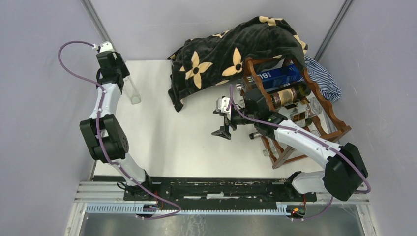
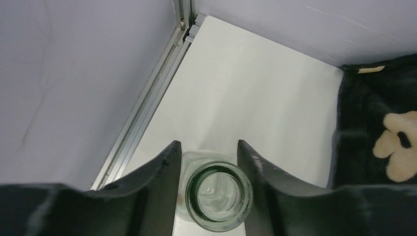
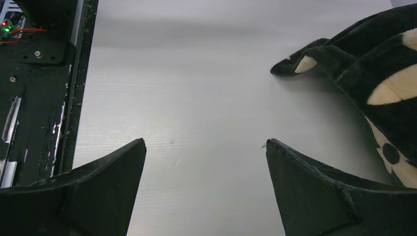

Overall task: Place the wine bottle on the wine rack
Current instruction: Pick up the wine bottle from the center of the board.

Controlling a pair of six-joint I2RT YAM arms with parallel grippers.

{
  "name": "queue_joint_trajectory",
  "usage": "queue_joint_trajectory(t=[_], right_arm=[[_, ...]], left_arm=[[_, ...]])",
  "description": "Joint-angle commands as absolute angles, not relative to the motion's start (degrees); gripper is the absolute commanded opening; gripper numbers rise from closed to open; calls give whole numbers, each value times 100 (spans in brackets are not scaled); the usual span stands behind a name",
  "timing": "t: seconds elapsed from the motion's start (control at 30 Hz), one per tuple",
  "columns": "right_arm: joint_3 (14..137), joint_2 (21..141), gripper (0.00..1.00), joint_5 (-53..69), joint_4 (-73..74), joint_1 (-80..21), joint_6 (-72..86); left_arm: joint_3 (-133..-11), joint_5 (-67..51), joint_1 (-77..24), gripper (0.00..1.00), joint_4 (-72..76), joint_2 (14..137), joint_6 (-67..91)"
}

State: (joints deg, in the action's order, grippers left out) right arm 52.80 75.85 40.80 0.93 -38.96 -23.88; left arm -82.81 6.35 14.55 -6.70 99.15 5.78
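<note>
1. A clear, green-tinted glass wine bottle stands upright on the white desk near its far-left corner, well apart from the rack.
2. The left hand sits over the bottle, one dark finger on each side of the neck. The left wrist view looks straight down into the open mouth. The fingers are set narrowly about the glass, but whether they actually press on it cannot be told.
3. The dark reddish-brown wooden wine rack, with wavy scalloped rails, stands at the right side of the desk.
4. A dark bottle with a tan label and a blue carton with white lettering lie in the rack's upper tiers.
5. A black blanket with cream flower shapes is draped over the far end of the rack and spills onto the desk. A blue-and-white striped cloth lies just behind the rack.
6. The right hand hangs over bare desk just beside the rack's left end, fingers spread wide with nothing between them.
</note>
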Motion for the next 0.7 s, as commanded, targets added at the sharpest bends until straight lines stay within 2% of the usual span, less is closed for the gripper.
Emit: queue_joint_trajectory(t=[0.0,0.13,0.2,0.43,0.67], right_arm=[[5354,7630,98,4210,-70,-3913,-2434],[5353,7648,98,4210,-53,-3920,-2489],[5353,7646,98,4238,-38,-3919,-2518],[5344,7551,98,4885,-13,-3916,-2615],[5353,7532,98,5625,-9,-3908,-2663]], left_arm=[[-8556,718,1404,41,-380,9932,480],[-8495,669,1358,11,-382,9776,487],[-8359,657,1352,2,-378,9545,577],[-7611,81,1348,2,-704,7982,1353],[-6390,-1616,1348,2,-1256,6337,2449]])
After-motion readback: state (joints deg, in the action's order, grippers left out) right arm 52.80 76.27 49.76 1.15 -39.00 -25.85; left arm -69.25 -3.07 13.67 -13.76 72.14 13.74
